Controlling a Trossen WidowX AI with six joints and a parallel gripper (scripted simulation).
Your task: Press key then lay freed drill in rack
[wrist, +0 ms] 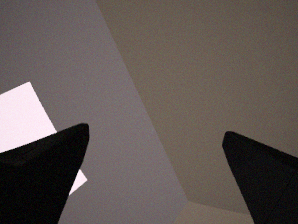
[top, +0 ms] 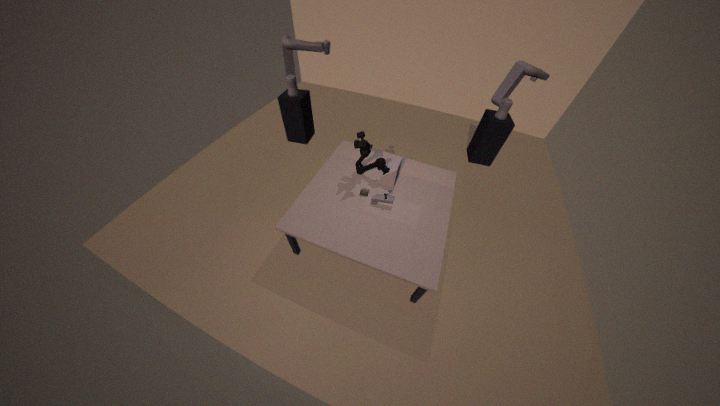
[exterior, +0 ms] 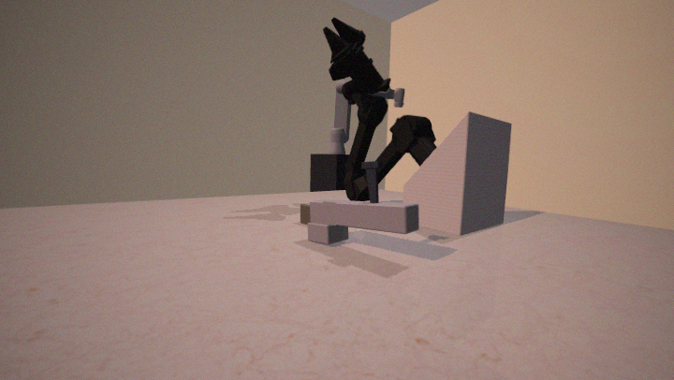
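So right now my pincer (exterior: 345, 35) is way up at the top of the exterior view, tips aimed at the ceiling, fingers spread wide with nothing between them. The wrist view backs that up: two dark fingertips at the lower corners of the frame, a big gap between them, and only wall and ceiling behind.

Everything I actually care about is down low. The drill (exterior: 371, 182) is the dark T-shaped peg standing upright out of the grey block (exterior: 363, 215), just right of center in the exterior view, with its long axis vertical. I reckon the little brownish cube poking out at the block's left end is the key (exterior: 304, 212), but it's small and half hidden, so don't quote me. In the top view it shows as a tiny olive square (top: 363, 192) just left of the block, on the surface (top: 352, 232).

The rack I can't pick out for sure. The big grey wedge (exterior: 464, 174) right of the block might be it, might not.

So the key sits almost straight below my pincer in frame, well apart from it. I'd have to swing the wrist over and come down on that cube from above before touching the drill.
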